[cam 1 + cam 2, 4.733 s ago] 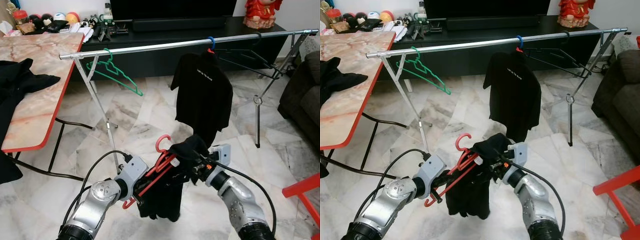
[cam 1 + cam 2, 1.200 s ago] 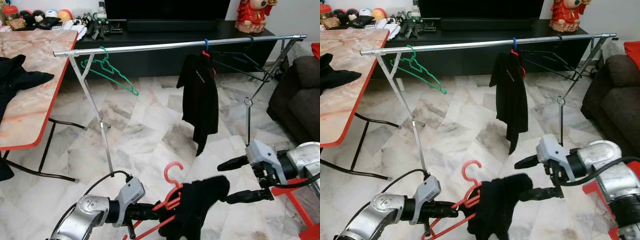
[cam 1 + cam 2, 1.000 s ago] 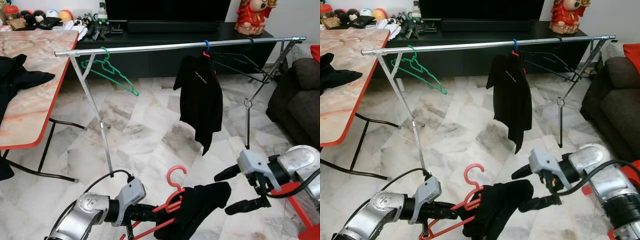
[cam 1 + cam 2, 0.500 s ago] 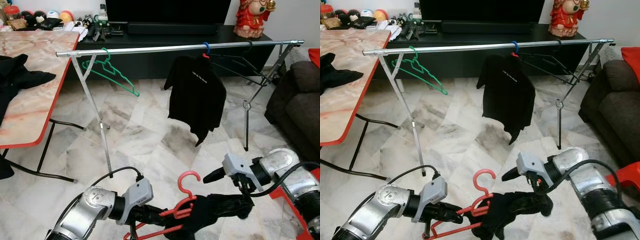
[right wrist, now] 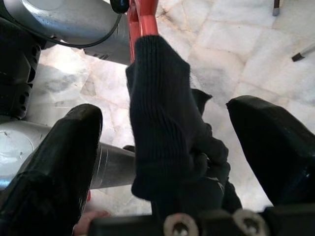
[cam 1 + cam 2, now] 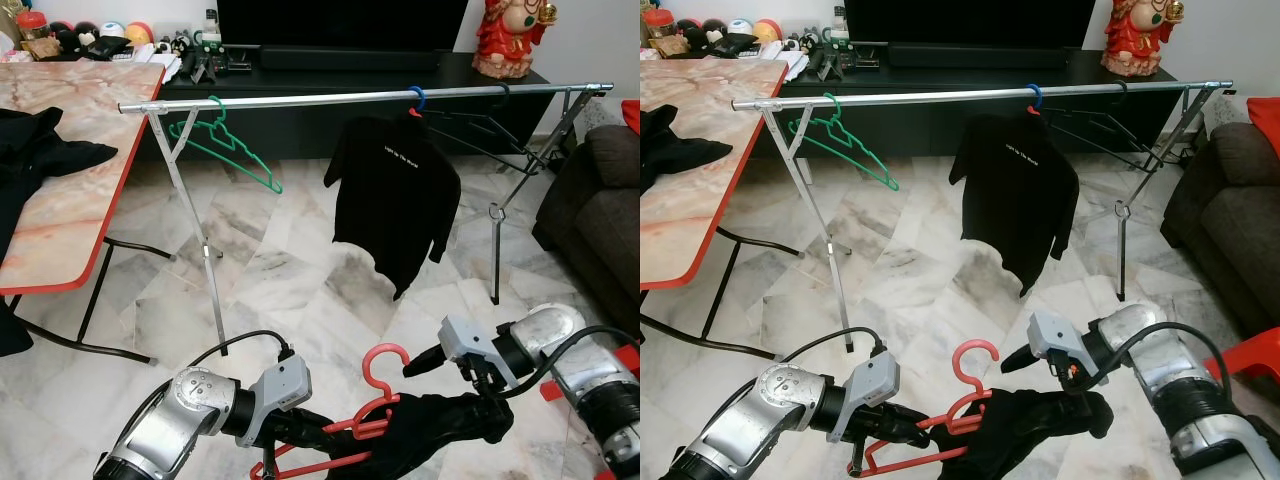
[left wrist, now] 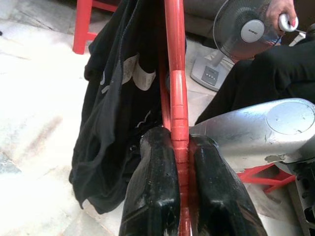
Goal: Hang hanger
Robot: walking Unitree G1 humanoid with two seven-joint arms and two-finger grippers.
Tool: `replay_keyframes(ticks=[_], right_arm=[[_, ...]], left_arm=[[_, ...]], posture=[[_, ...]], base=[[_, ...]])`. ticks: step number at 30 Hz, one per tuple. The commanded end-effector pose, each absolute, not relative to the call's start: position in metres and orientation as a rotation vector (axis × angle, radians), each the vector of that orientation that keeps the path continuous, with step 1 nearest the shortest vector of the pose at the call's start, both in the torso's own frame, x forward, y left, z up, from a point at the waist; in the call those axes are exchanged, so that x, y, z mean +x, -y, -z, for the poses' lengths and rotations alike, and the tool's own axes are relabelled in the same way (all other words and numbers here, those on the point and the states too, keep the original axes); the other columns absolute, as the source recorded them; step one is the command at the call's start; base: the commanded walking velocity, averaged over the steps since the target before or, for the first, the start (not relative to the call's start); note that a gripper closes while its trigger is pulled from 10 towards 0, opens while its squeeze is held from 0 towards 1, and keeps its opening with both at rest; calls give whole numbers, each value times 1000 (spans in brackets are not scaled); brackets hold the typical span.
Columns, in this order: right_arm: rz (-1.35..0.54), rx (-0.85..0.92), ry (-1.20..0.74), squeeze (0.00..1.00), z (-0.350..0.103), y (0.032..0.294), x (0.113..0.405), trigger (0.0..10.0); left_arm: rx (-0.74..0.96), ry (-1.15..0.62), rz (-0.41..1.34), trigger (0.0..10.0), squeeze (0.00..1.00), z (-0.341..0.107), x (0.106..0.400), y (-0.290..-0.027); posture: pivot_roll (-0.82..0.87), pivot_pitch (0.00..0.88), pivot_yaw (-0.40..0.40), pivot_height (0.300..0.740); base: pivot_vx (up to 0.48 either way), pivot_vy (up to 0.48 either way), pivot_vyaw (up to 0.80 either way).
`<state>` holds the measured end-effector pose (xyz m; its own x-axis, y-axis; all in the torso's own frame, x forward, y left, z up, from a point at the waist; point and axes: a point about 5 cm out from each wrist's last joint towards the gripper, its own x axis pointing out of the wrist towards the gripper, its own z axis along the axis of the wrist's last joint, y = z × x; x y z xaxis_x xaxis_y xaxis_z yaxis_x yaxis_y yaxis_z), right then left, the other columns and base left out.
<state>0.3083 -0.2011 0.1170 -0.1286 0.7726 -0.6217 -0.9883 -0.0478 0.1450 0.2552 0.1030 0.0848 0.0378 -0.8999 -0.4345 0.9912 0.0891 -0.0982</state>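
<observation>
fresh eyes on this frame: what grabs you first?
Low in front, the left gripper is shut on a red hanger draped with a black garment, and the open right gripper straddles its sleeve. Beyond, a black T-shirt and a bare green hanger hang from the silver rail.

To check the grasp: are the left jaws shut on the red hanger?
Yes, in the left wrist view both black fingers press against the red hanger from either side.
</observation>
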Motion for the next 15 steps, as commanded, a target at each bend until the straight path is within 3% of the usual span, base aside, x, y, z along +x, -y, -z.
replay_keyframes(ticks=[1,7,8,9,15], right_arm=[[-1608,-446,-648,0,-116,202,308,10000],[-1628,-408,-687,0,-103,196,303,10000],[-1635,-404,-690,0,-100,194,302,2667],[-1637,-397,-692,0,-98,193,302,0],[-1653,-387,-702,0,-94,189,301,0]], left_arm=[[270,-375,1521,10000,0,-97,256,-94],[273,-370,1518,10000,0,-98,258,-92],[275,-369,1518,10000,0,-98,258,-91],[274,-369,1518,10000,0,-98,259,-91],[273,-369,1514,10000,0,-99,260,-90]], posture=[[-41,99,-75,740],[-37,107,-76,740],[-33,113,-77,740],[-33,113,-77,740],[-28,122,-79,740]], base=[[0,0,0],[0,0,0],[0,0,0],[0,0,0],[0,0,0]])
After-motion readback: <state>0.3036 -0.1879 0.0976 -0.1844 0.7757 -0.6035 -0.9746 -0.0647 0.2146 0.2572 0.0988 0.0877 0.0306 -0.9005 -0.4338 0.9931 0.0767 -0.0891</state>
